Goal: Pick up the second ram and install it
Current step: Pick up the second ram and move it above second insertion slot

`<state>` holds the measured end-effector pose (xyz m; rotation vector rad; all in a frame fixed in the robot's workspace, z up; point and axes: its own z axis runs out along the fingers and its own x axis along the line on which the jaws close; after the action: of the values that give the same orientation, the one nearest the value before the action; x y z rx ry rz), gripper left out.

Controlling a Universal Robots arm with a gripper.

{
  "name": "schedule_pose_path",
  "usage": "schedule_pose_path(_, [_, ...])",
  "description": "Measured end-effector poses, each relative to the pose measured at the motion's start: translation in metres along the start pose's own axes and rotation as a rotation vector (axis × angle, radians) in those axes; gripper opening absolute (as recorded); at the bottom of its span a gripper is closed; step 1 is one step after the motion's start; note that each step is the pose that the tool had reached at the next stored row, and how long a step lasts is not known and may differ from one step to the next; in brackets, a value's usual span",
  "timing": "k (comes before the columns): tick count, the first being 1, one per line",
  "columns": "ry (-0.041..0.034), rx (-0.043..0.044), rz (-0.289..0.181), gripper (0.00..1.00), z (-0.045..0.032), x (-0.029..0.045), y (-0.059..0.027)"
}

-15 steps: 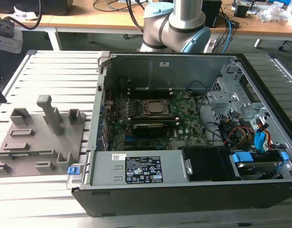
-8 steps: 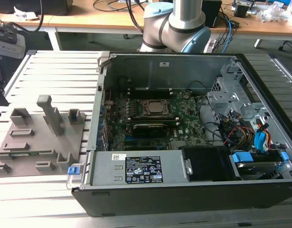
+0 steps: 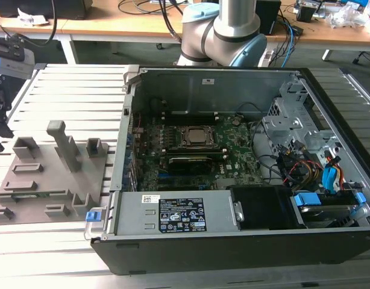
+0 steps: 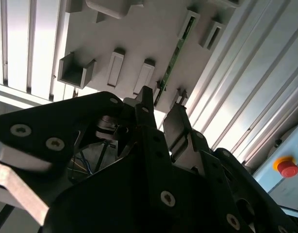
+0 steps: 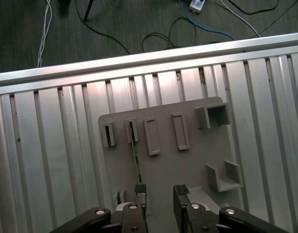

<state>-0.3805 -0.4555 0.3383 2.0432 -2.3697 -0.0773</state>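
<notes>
We see gripper (image 5: 160, 191) hovering over grey holder tray (image 5: 188, 167) on bench (image 5: 52, 145), jaws parted, holding nothing. Second ram (image 5: 135, 155) stands on edge in tray (thin green stick). Its long axis runs straight away from jaws, near end close by one jaw.

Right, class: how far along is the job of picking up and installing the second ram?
Done: the tool hangs open over the grey fixture, close to one end of the second ram. In hand: nothing; the stick stands on the fixture, not gripped. Left: the grasp, the lift and seating it on the motherboard in the open case.
</notes>
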Motion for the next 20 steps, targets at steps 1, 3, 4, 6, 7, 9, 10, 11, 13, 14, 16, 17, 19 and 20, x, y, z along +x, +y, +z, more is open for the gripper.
schedule_pose_path(1, [0.0, 0.0, 0.0, 0.36, 0.0012, 0.0, -0.0001])
schedule_pose_path(3, [0.0001, 0.0, -0.001, 0.36, 0.0026, 0.0001, -0.0001])
schedule_pose_path(4, [0.0001, 0.0, -0.001, 0.36, 0.0038, 0.0001, -0.0002])
schedule_pose_path(6, [0.0001, 0.0, -0.001, 0.36, 0.0059, 0.0001, -0.0003])
schedule_pose_path(7, [0.0001, 0.0, -0.002, 0.36, 0.0065, 0.0002, -0.0003])
schedule_pose_path(9, [0.0001, -0.0001, -0.002, 0.36, 0.0098, 0.0002, -0.0005])
schedule_pose_path(10, [0.0001, -0.0001, -0.003, 0.36, 0.011, 0.0003, -0.0005])
schedule_pose_path(11, [0.0002, -0.0001, -0.003, 0.36, 0.012, 0.0003, -0.0006])
schedule_pose_path(13, [0.0002, -0.0001, -0.003, 0.36, 0.015, 0.0004, -0.0007])
schedule_pose_path(14, [0.0002, -0.0001, -0.004, 0.36, 0.017, 0.0004, -0.0008])
schedule_pose_path(16, [0.0002, -0.0001, -0.005, 0.36, 0.0221, 0.0005, -0.001])
schedule_pose_path(17, [0.0003, -0.0001, -0.005, 0.36, 0.0235, 0.0006, -0.0011])
schedule_pose_path(19, [0.0003, -0.0001, -0.006, 0.36, 0.0263, 0.0006, -0.0012])
schedule_pose_path(20, [0.0003, -0.0001, -0.006, 0.36, 0.0288, 0.0007, -0.0013])
